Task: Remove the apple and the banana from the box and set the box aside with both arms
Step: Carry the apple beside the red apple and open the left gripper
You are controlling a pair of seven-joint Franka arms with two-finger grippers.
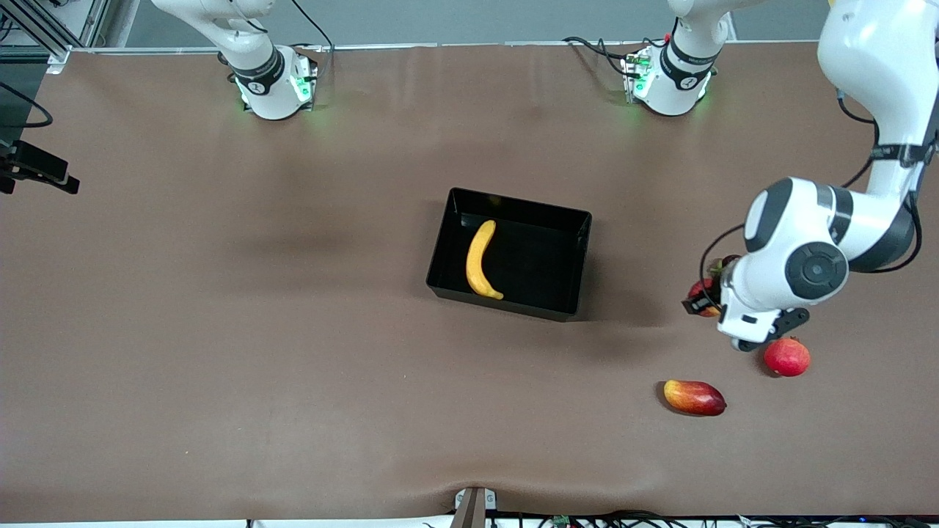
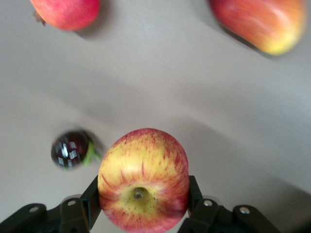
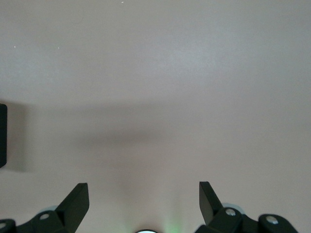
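Left wrist view: unlabelled apple (image 2: 143,182)

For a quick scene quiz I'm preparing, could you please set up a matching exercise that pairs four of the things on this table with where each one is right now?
Things:
1. banana
2. apple
3. mango
4. right gripper

Places or states:
A. clamped in the left gripper, above the table
B. open, holding nothing, over bare table
C. lying inside the black box
D. resting on the table, nearer the front camera than the all-red fruit

Pairs: 1-C, 2-A, 3-D, 4-B
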